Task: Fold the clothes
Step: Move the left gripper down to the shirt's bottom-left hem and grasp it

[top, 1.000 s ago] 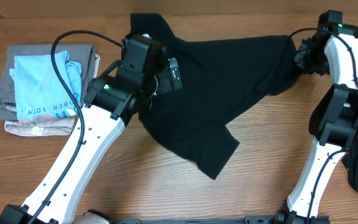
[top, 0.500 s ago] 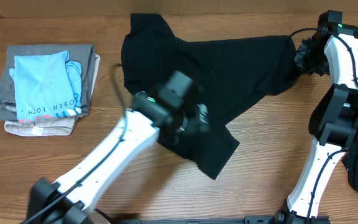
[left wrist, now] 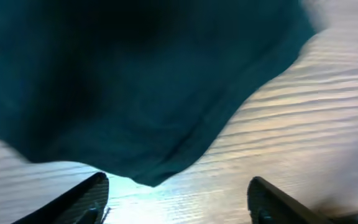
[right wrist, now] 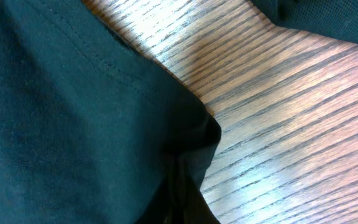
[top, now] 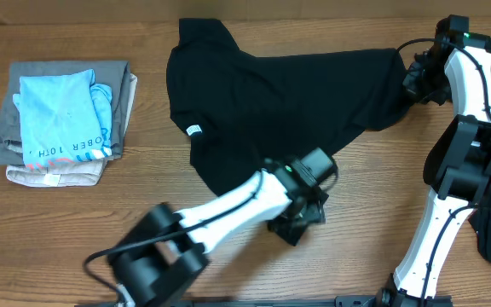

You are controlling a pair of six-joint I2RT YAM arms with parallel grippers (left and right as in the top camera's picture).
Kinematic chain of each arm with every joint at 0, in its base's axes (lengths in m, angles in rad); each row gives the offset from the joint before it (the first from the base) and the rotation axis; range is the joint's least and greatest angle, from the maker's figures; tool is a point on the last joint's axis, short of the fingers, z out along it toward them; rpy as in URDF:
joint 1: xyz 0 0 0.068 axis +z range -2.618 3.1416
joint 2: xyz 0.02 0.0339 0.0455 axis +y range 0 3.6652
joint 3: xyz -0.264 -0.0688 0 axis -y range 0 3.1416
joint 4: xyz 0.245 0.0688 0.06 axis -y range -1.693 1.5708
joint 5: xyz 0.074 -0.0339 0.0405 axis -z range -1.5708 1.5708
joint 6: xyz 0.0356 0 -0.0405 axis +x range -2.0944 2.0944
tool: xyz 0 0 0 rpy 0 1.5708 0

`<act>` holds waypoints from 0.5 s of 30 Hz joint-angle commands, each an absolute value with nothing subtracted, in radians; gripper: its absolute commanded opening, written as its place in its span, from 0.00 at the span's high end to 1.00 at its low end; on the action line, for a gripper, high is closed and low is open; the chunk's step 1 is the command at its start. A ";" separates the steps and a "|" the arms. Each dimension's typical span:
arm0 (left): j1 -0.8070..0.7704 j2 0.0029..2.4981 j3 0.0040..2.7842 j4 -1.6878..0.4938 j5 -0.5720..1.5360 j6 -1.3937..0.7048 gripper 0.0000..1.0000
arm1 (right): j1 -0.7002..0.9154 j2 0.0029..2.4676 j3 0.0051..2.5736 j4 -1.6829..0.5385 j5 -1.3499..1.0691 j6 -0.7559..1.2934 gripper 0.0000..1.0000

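The black T-shirt [top: 271,102] lies spread and rumpled across the far middle of the table [top: 75,222]. Its near corner is under the left hand [top: 301,211], whose fingers stand wide apart just over the hem. The right hand [top: 416,81] is pinched closed on the shirt's right edge. A folded pile [top: 58,119] sits well off to the left.

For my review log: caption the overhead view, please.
Open left pincer over a corner of the black T-shirt; right pincer shut on its far end; folded stack at left.

text | light-blue shirt [top: 58,107] | dark lettering reads "OBER 10TH" | rest folded under
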State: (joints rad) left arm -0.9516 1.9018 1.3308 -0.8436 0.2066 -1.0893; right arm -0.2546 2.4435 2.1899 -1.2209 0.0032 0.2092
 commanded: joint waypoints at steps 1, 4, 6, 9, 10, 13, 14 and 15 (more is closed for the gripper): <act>-0.957 1.953 1.330 -0.850 0.267 -1.184 0.30 | -0.252 2.397 2.221 -1.219 -0.006 0.209 0.96; -0.947 1.954 1.330 -0.864 0.281 -1.199 0.30 | -0.252 2.397 2.221 -1.219 -0.006 0.209 0.96; -0.947 1.954 1.330 -0.865 0.282 -1.209 0.29 | -0.252 2.397 2.221 -1.220 -0.006 0.209 0.96; -0.947 1.953 1.331 -0.892 0.277 -1.246 0.26 | -0.252 2.397 2.221 -1.222 -0.006 0.209 0.96; -0.947 1.953 1.330 -0.905 0.272 -1.262 0.26 | -0.252 2.397 2.221 -1.222 -0.006 0.209 0.96; -0.947 1.954 1.328 -0.937 0.237 -1.322 0.24 | -0.252 2.397 2.221 -1.222 -0.006 0.209 0.96; -0.947 1.955 1.325 -0.937 0.237 -1.336 0.25 | -0.252 2.397 2.221 -1.222 -0.006 0.209 0.96; -0.947 1.955 1.324 -0.937 0.236 -1.343 0.26 | -0.252 2.397 2.221 -1.222 -0.006 0.209 0.96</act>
State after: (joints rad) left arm -0.9531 1.9549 1.3281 -0.9310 0.2577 -1.2587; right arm -0.2543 2.4435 2.1899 -1.2232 0.0032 0.2089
